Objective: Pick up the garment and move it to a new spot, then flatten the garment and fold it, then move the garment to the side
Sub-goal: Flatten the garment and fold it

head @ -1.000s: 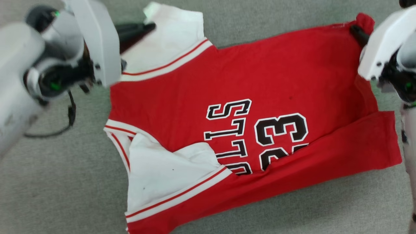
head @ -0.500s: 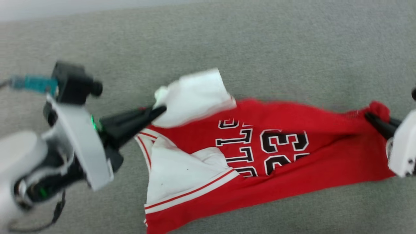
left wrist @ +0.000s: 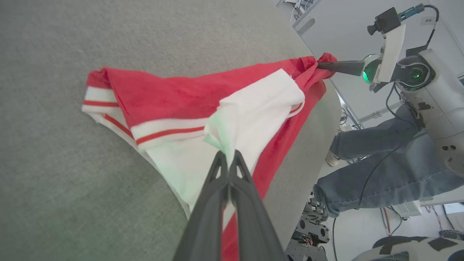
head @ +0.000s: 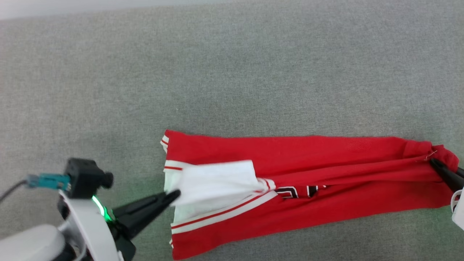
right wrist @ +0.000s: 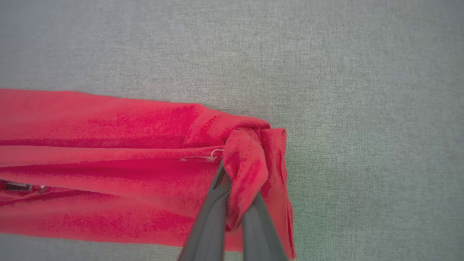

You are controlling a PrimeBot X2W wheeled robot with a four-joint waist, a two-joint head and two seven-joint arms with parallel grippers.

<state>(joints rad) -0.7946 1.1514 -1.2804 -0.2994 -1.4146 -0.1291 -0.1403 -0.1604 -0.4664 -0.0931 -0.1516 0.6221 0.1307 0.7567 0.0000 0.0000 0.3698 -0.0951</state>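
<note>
left hand [head: 177, 193] clamped on garment [head: 326, 152] sleeve, right hand [head: 433, 162] clamped on its red corner

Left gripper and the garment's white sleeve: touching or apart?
Touching. The left wrist view shows the left gripper shut on a bunched fold of white sleeve of the garment, cloth pinched between its fingertips.

The table [head: 232, 72] under me was covered edge to edge in grey, felt-like cloth, evenly and softly lit. A pale strip [head: 72, 7] ran along its far edge. Past its rounded side I saw a pale floor [left wrist: 359, 233] and a seated person's legs [left wrist: 380, 174] in jeans.
</note>
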